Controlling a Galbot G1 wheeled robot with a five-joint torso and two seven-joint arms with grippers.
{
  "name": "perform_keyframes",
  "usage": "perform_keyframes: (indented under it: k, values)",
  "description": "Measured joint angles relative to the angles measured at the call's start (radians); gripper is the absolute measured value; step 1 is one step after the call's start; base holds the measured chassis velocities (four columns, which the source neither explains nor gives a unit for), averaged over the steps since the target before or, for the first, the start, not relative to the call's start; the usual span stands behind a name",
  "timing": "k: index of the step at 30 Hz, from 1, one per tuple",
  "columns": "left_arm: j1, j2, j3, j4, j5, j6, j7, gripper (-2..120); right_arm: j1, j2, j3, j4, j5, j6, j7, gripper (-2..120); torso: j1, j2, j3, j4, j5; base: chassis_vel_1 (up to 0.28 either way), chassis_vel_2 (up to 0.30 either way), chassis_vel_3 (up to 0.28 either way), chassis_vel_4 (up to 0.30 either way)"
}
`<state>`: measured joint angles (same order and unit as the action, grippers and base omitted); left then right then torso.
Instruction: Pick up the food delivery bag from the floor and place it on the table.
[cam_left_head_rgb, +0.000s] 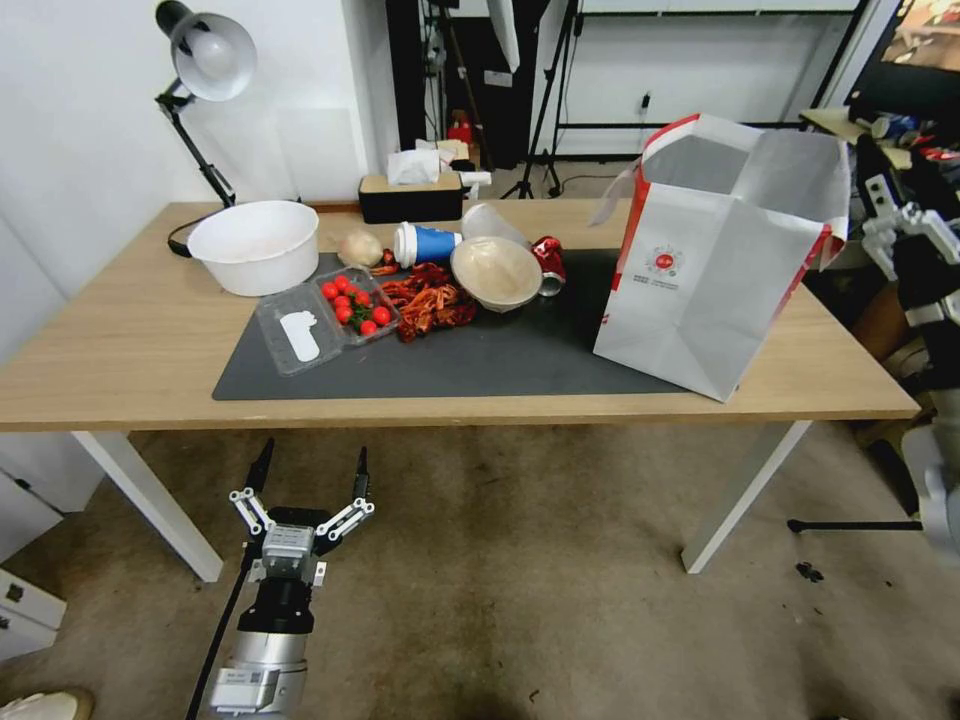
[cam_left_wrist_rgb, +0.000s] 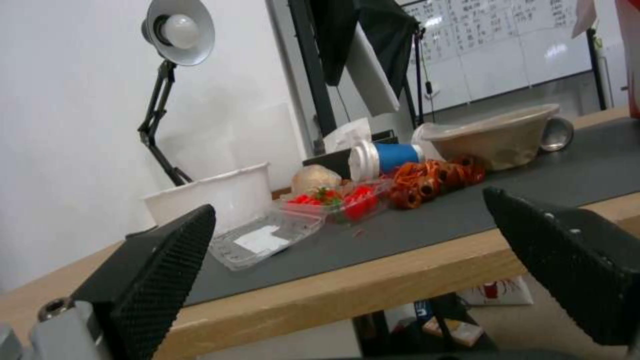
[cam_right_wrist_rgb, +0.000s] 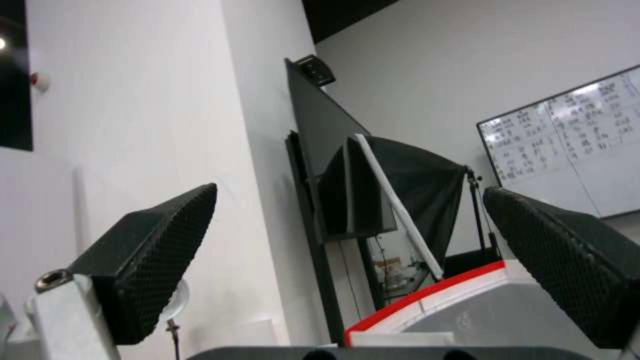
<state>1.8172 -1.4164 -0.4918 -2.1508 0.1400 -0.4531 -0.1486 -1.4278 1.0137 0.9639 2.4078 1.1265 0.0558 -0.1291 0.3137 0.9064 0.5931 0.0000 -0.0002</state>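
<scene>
I see the bag (cam_left_head_rgb: 715, 255) standing upright on the table (cam_left_head_rgb: 130, 330), at its right end, its base half on the dark mat (cam_left_head_rgb: 480, 360) and half on bare wood. Its mouth is open upward and the foil lining shows inside. So from where I sit the floor (cam_left_head_rgb: 520, 580) no longer holds it; I judge the placing done, or as good as done.

My right gripper (cam_left_head_rgb: 905, 225) is just beside the bag, off the table's right edge and level with the bag's top. In the right wrist view its fingers (cam_right_wrist_rgb: 153, 260) are spread wide with nothing between them, and the bag's red rim (cam_right_wrist_rgb: 427, 295) lies below and slightly ahead of them. That is the relation that matters: the bag is within reach of the right arm alone, tall axis vertical, with its rim under the released fingers.

My left gripper (cam_left_head_rgb: 305, 485) hangs low in front of the table, over the floor, well apart from the bag. Its fingers (cam_left_wrist_rgb: 160, 265) are also parted and empty, pointing at the table edge and the food beyond.
</scene>
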Motion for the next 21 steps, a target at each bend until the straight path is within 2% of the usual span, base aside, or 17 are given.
perform_keyframes:
  k: [8, 12, 13, 15, 16, 19, 21]
  values:
    - [-0.006, 0.009, -0.004, 0.008, -0.021, -0.005, 0.0, 100, -0.091, 0.111, -0.05, 0.029, -0.161, 0.037, -0.067, 100, 0.0, 0.0, 0.0, 0.0001, 0.0001, 0.0, 0.0, 0.0, 0.0]
    - [-0.016, 0.018, -0.027, 0.027, -0.048, -0.008, 0.004, 100, -0.154, 0.203, -0.1, 0.013, -0.29, 0.051, -0.092, 100, 0.0, 0.0, 0.0, 0.0, 0.0, 0.0, 0.0, 0.0, 0.0]
    - [-0.016, 0.018, -0.027, 0.027, -0.048, -0.008, 0.004, 100, -0.154, 0.203, -0.1, 0.013, -0.29, 0.051, -0.092, 100, 0.0, 0.0, 0.0, 0.0, 0.0, 0.0, 0.0, 0.0, 0.0]
    - [-0.02, 0.022, -0.042, 0.039, -0.062, -0.013, 0.01, 100, -0.189, 0.255, -0.12, -0.008, -0.367, 0.071, -0.108, 100, 0.0, 0.0, 0.0, 0.0, 0.0, 0.0, 0.0, 0.0, 0.0]
    - [-0.02, 0.022, -0.042, 0.039, -0.062, -0.013, 0.01, 100, -0.189, 0.255, -0.12, -0.008, -0.367, 0.071, -0.108, 100, 0.0, 0.0, 0.0, 0.0, 0.0, 0.0, 0.0, 0.0, 0.0]
    - [-0.03, 0.026, -0.056, 0.059, -0.077, -0.017, 0.021, 100, -0.259, 0.345, -0.14, -0.078, -0.474, 0.137, -0.148, 100, 0.0, 0.0, 0.0, 0.0, 0.0002, 0.0, 0.0, 0.0, 0.0]
    - [-0.033, 0.026, -0.057, 0.064, -0.078, -0.017, 0.025, 100, -0.277, 0.364, -0.144, -0.101, -0.491, 0.156, -0.161, 100, 0.0, 0.0, 0.0, -0.0002, 0.0001, 0.0, 0.0, 0.0, 0.0]
